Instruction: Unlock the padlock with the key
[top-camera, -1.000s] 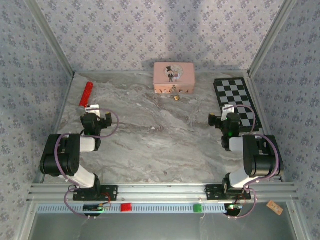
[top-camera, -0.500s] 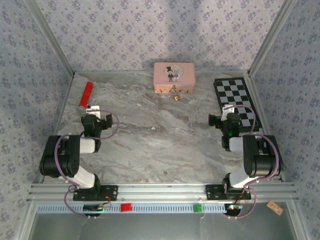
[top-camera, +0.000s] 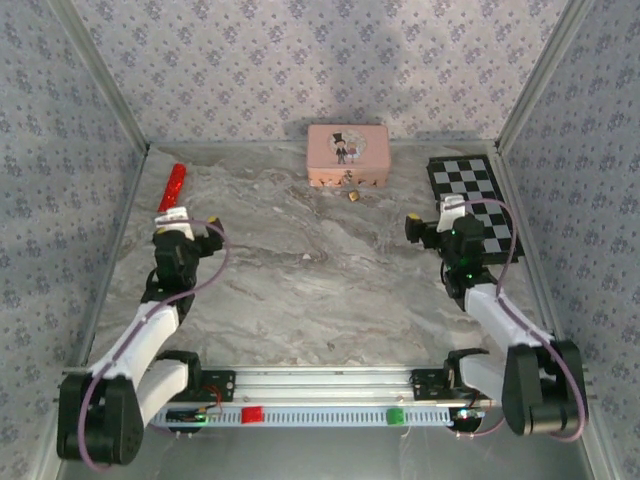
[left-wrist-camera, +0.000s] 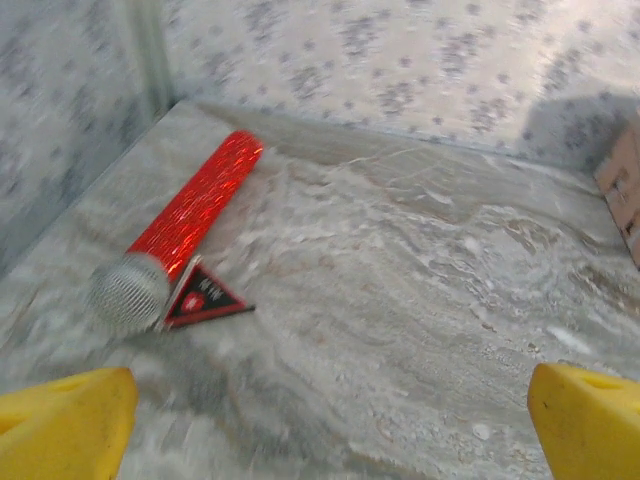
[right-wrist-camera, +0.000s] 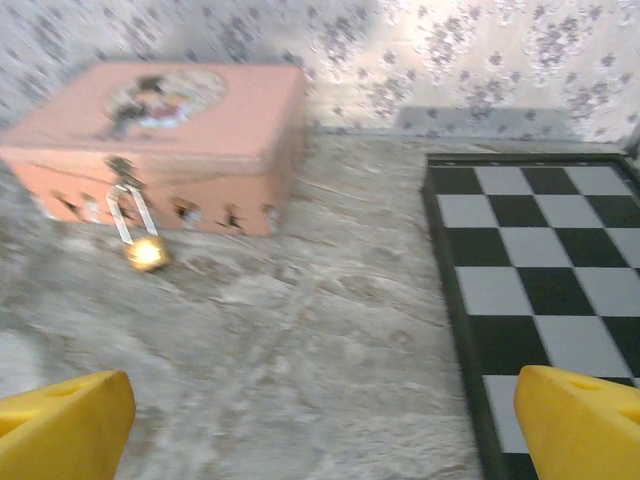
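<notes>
Padlock (right-wrist-camera: 146, 253): hanging off box (right-wrist-camera: 160, 140) clasp at 12 o'clock, probably securing lid.
Right fingers (right-wrist-camera: 60, 420): standing apart, empty, aiming toward padlock.
Left fingers (left-wrist-camera: 60, 420): standing apart, empty, facing red stick (left-wrist-camera: 195, 205).

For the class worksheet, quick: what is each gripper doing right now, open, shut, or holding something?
Left gripper: open, holding nothing.
Right gripper: open, holding nothing.

Padlock (right-wrist-camera: 146, 252) a blurred gold glare, keyhole unreadable; pink box (left-wrist-camera: 622, 188) mostly beyond the left wrist view's edge
</notes>
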